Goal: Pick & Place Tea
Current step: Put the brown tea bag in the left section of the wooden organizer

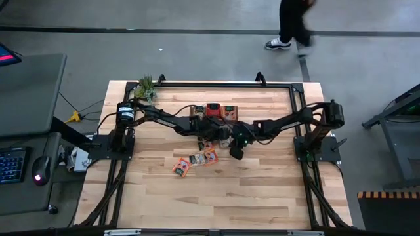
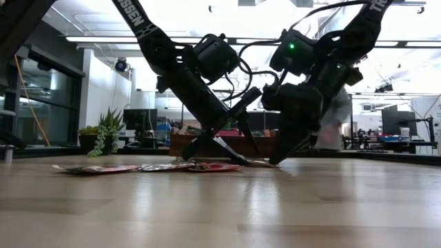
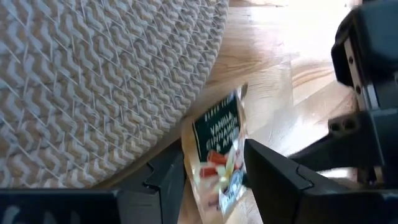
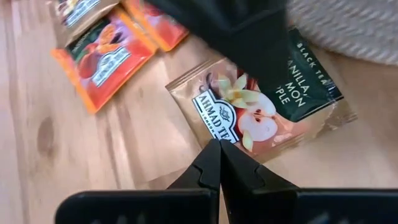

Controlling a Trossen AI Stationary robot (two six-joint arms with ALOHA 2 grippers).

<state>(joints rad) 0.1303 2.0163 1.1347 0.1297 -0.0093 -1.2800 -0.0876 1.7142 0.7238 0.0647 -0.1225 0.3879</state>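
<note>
A tea sachet (image 4: 261,118) with an apple picture and a dark green end lies on the table's middle, beside a woven grey mat (image 3: 93,74). My left gripper (image 3: 214,177) is open with this sachet (image 3: 217,155) between its fingers. My right gripper (image 4: 219,149) is shut, its tips at the sachet's logo end. Both grippers meet at mid-table, left (image 1: 211,141) and right (image 1: 231,152). Two orange sachets (image 1: 195,161) and a beige one between them lie flat nearer the front edge. My left gripper has one finger (image 4: 249,43) over the sachet's green end; I cannot tell whether it touches. My right gripper sets its shut fingertips (image 4: 211,158) against the edge at the sachet's logo end (image 4: 214,127), slanting down onto it. The sachet lies on the table.
A brown wooden tray (image 1: 213,111) holding sachets stands just beyond the grippers. A small plant (image 1: 146,86) is at the far left corner. A person (image 1: 292,26) walks beyond the far edge. Bare wood stretches along the near half of the table (image 1: 216,203).
</note>
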